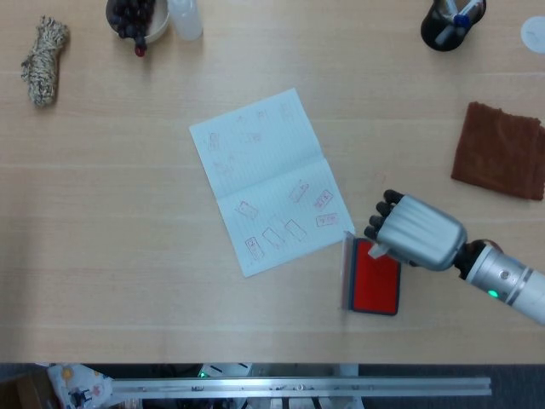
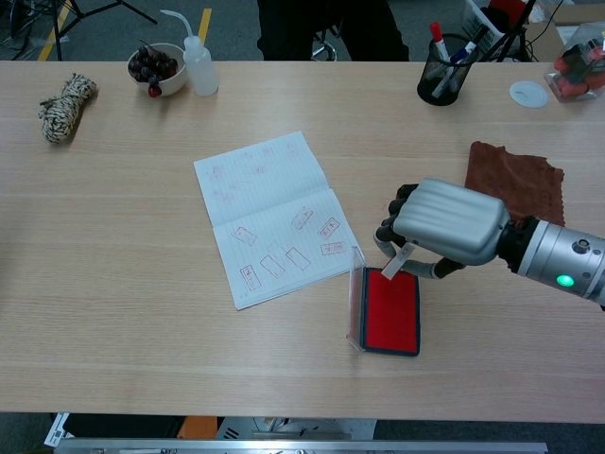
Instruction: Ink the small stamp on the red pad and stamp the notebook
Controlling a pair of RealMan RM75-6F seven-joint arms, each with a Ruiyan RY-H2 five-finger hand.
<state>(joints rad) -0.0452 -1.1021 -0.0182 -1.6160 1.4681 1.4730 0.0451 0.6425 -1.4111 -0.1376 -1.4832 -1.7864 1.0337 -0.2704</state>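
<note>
The open notebook (image 1: 266, 178) (image 2: 272, 215) lies in the table's middle, its pages carrying several red stamp marks. To its right the red ink pad (image 1: 375, 277) (image 2: 388, 315) sits open with its clear lid standing upright on the left edge. My right hand (image 1: 415, 232) (image 2: 446, 222) hovers over the pad's far end, fingers curled, holding the small stamp (image 2: 398, 260) (image 1: 376, 250), a pale slim block that points down at the pad and stands just above it. My left hand is out of both views.
A brown cloth (image 1: 501, 151) (image 2: 513, 185) lies right of the hand. A pen cup (image 1: 450, 19) (image 2: 444, 68) stands at the back right. At the back left are a bowl of dark fruit (image 2: 156, 66), a squeeze bottle (image 2: 198, 62) and a twine bundle (image 2: 63, 105).
</note>
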